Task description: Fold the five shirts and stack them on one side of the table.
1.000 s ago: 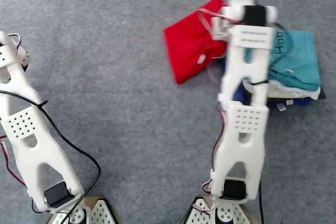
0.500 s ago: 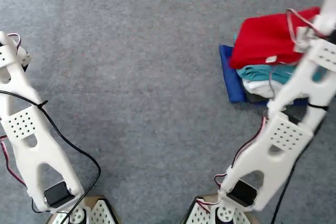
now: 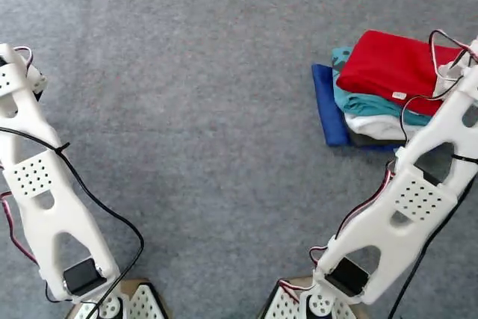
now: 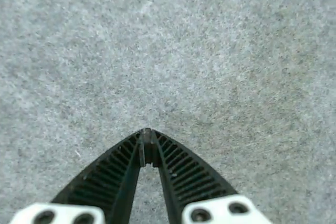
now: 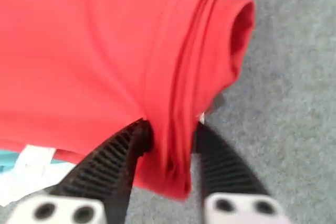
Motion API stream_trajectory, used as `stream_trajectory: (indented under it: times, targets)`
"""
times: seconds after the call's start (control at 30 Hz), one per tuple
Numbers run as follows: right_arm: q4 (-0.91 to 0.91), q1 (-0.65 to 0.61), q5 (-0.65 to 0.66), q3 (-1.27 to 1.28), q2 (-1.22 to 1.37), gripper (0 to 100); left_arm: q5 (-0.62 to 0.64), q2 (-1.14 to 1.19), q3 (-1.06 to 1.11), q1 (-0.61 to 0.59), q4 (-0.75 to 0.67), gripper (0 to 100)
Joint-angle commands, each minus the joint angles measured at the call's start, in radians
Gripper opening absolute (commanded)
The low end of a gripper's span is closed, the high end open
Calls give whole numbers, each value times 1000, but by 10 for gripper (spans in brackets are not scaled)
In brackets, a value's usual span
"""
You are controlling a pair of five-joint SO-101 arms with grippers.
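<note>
— What is the right hand doing on your screen?

— My right gripper (image 5: 170,129) is opening around the red shirt (image 5: 79,51). A thick folded edge of the cloth lies between the two black ribbed fingers (image 5: 126,148), and the fold bulges out past the tips. The rest of the shirt spreads flat away from the jaws.

— And where does that shirt sit?

— On top of the stack, on the right arm's (image 3: 403,207) side of the table (image 3: 187,110), toward the far edge. Under the red one I see a teal shirt (image 3: 366,102), then a white shirt (image 3: 377,125), then a thin dark layer (image 3: 362,140) that I cannot make out well. The blue shirt (image 3: 328,106) lies at the bottom and sticks out toward the middle of the table.

— The left hand?

— My left gripper (image 4: 147,135) has its tips pressed together with the grey table cover beneath it. Whether it touches the cover I cannot tell. The left arm (image 3: 45,184) stands at the near left of the table, well apart from the stack.

— Any labels or writing?

— A small white tag (image 3: 400,96) shows at the near edge of the red shirt, just above the teal one. Any print on it is too small for me to read.
</note>
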Motion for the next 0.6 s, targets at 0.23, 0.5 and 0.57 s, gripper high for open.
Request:
stream_trajectory:
  times: [0.23,0.5,0.57]
  targets:
    - [3,-86,-75,-44,-225,151,-118,-14,-36,119,61,29]
    - [2,-259,-259,45,-82,15,-259,-92,-41,170,112,28]
    - [2,-269,-287,97,-30,18,-281,-133,-41,170,112,28]
